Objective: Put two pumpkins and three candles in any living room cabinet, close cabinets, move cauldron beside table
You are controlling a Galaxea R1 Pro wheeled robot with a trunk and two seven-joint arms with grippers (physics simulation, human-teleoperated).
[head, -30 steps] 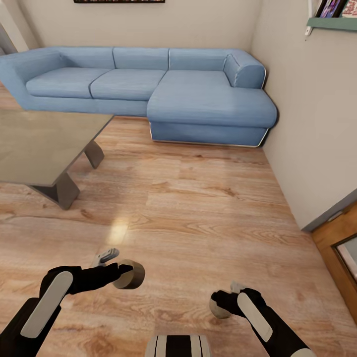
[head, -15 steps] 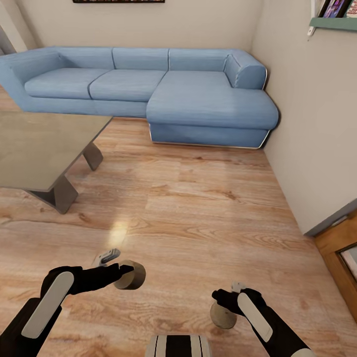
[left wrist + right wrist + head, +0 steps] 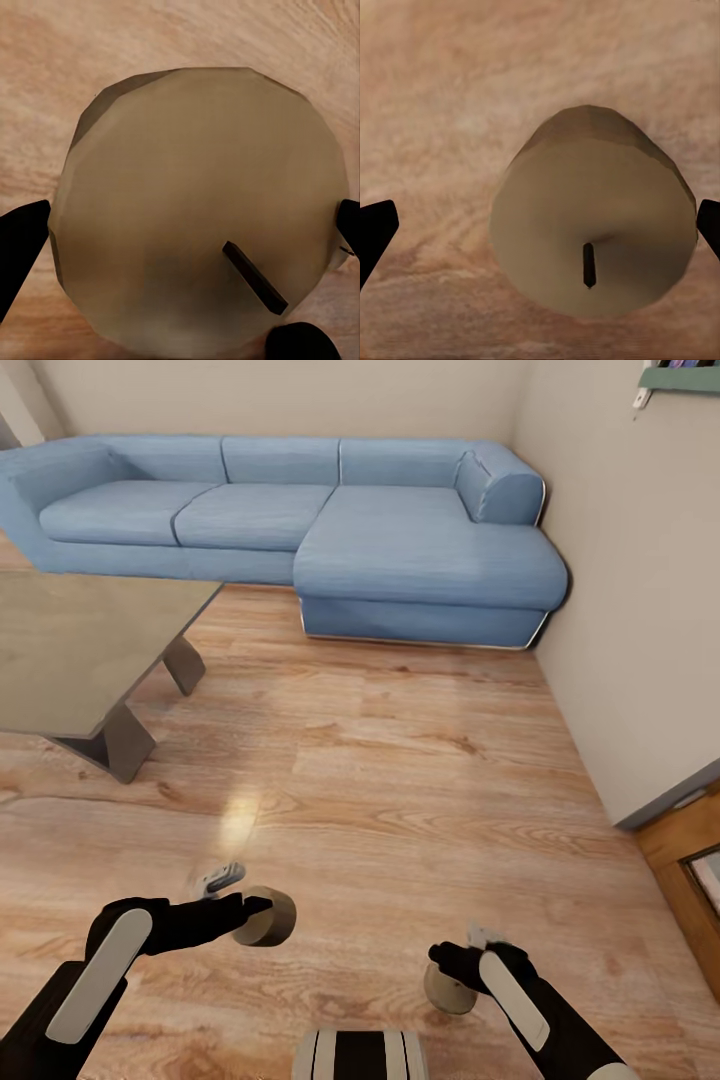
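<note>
Left gripper (image 3: 262, 913) jaws clamped on candle (image 3: 268, 917), held upright above wood floor (image 3: 400, 800). Right gripper (image 3: 452, 966) jaws spread wide, nothing between; second candle (image 3: 447, 991) upright on floor just below. Grey table (image 3: 70, 650) near floor's left edge; blue sofa (image 3: 330, 530) along far wall.

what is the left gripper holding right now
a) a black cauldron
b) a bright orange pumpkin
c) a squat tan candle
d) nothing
c: the left gripper sits on either side of a short, squat tan-beige cylindrical candle lifted above the wooden floor, and the left wrist view shows the candle's top with its dark wick between the gripper's fingertips.
</note>
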